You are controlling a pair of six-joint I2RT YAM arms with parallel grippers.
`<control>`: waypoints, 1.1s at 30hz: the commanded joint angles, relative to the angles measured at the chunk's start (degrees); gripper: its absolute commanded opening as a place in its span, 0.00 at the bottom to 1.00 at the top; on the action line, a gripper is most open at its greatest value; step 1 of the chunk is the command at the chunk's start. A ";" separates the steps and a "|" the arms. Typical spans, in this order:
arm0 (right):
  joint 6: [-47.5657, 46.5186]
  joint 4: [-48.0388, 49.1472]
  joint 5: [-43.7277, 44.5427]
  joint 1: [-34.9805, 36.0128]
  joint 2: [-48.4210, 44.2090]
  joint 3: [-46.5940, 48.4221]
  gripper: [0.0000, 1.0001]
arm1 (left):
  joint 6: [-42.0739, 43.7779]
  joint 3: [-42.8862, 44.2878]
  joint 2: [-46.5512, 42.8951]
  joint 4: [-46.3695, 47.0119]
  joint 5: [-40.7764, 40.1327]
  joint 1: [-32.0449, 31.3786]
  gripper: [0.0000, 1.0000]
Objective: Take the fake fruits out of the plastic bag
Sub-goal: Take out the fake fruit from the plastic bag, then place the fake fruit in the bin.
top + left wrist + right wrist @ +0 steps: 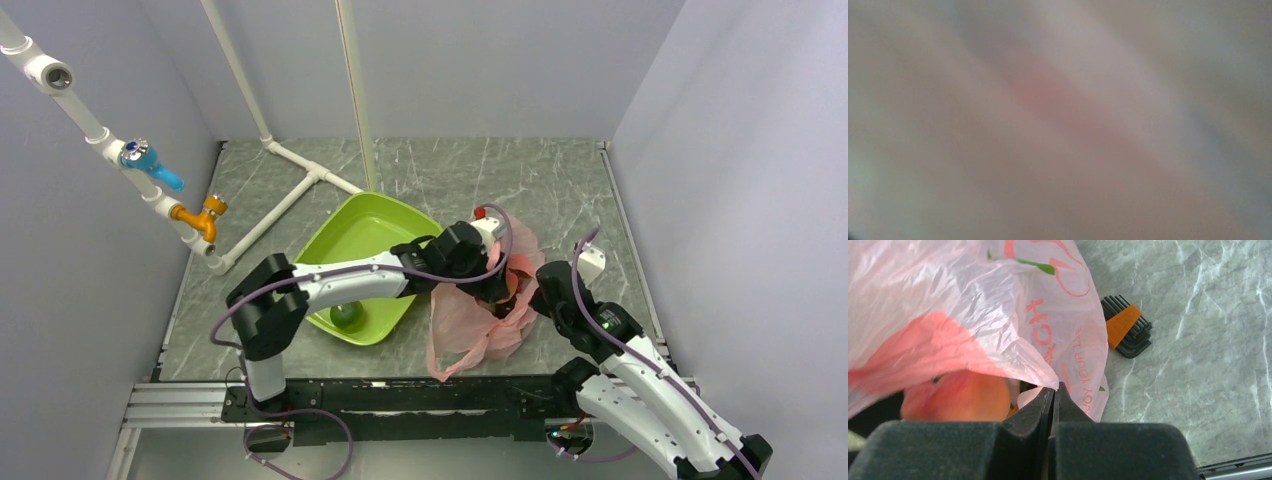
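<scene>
Right at the lens, your right gripper (pixel 1054 395) has its dark, matte jaws pressed together on a fold of the plastic bag (pixel 973 300), pinching the film at its rim. That film is thin, crinkly and translucent pink, printed with red lettering, and it will likely slip or tear if you tug hard.

Just behind the pinch, one of the fake fruits, a smooth orange peach (pixel 963 397), shows under the plastic. Other fruits in the bag are hidden.

Your left gripper (pixel 495 290) is buried in the bag's mouth. Its wrist view is only a pink-grey blur, so you cannot tell whether it is open or closed.

Judging from this, the step is to lift the peach out of the bag. Raise the pinched rim up and away so the mouth gapes. Then have the left fingers carry the fruit to the tray.

Beyond the bag, a black hex key set (pixel 1127 332) in an orange holder lies on the veined grey table (pixel 1198 365).

Farther left, the glossy lime-green tray (pixel 365 235) holds one green round fruit (pixel 347 315).
</scene>
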 commanded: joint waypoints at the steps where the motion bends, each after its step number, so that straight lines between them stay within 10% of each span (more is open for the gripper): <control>1: 0.16 0.33 2.08 0.04 0.33 1.98 0.00 | 0.89 -3.50 -8.63 -1.50 8.73 -0.91 0.20; 22: -0.95 1.77 1.15 0.02 1.11 1.88 0.00 | 6.32 -15.62 -39.10 -24.58 -5.85 0.73 0.07; 33: -3.70 3.28 -0.50 0.01 2.66 2.29 0.00 | -0.76 -19.09 -37.85 -36.41 -24.96 16.44 0.08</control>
